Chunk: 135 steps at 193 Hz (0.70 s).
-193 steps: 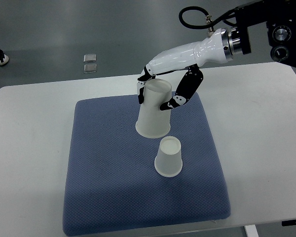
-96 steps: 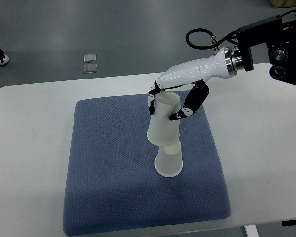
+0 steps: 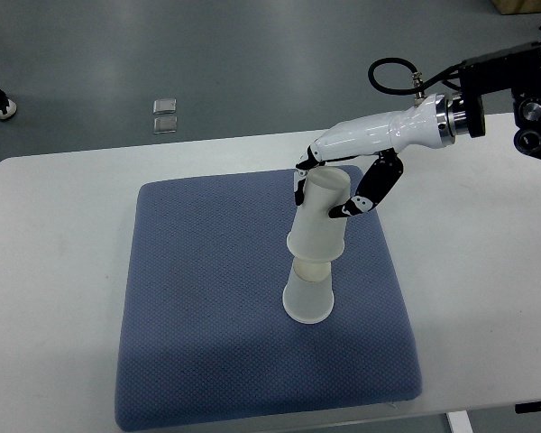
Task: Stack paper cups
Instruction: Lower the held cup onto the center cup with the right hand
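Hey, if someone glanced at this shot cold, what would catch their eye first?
Probably the right hand gripping an upside-down paper cup, tilted, over a second cup standing upside down on the blue mat. The held cup's rim covers only the back of the lower one's top. The mat lies on a white table.

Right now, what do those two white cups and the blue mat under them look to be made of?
The held cup and the standing cup look like thin matte paper: dull white walls, no gloss. The blue mat seems a soft padded fabric or foam: a fine dotted weave and rounded edges, though the filling cannot be told.
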Each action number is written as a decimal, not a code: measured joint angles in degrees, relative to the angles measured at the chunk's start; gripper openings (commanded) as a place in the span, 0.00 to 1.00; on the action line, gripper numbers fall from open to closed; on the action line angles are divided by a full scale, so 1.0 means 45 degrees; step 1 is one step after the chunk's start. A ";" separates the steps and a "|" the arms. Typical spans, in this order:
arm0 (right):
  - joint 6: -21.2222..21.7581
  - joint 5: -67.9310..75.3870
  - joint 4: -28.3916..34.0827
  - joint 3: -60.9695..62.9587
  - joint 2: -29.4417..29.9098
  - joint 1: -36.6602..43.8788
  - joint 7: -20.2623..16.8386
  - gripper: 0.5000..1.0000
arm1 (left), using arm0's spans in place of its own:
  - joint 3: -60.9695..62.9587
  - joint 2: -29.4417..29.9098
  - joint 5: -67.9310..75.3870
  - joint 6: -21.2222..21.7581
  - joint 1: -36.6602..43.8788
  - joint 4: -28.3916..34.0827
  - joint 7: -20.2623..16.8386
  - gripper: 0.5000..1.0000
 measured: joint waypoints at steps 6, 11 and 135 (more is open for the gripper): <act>-0.0001 0.0003 0.0009 0.0000 -0.0024 -0.0082 0.0005 0.21 | 0.0000 0.0000 0.0000 0.0000 0.0000 0.0000 0.0000 1.00; -0.0005 0.0006 0.0013 0.0000 -0.0034 -0.0143 0.0006 0.21 | 0.0000 0.0000 0.0000 0.0000 0.0000 0.0000 0.0000 1.00; -0.0327 0.0020 0.0098 0.0200 0.0125 -0.0697 0.0009 0.21 | 0.0000 0.0000 0.0000 0.0000 0.0000 0.0000 0.0000 1.00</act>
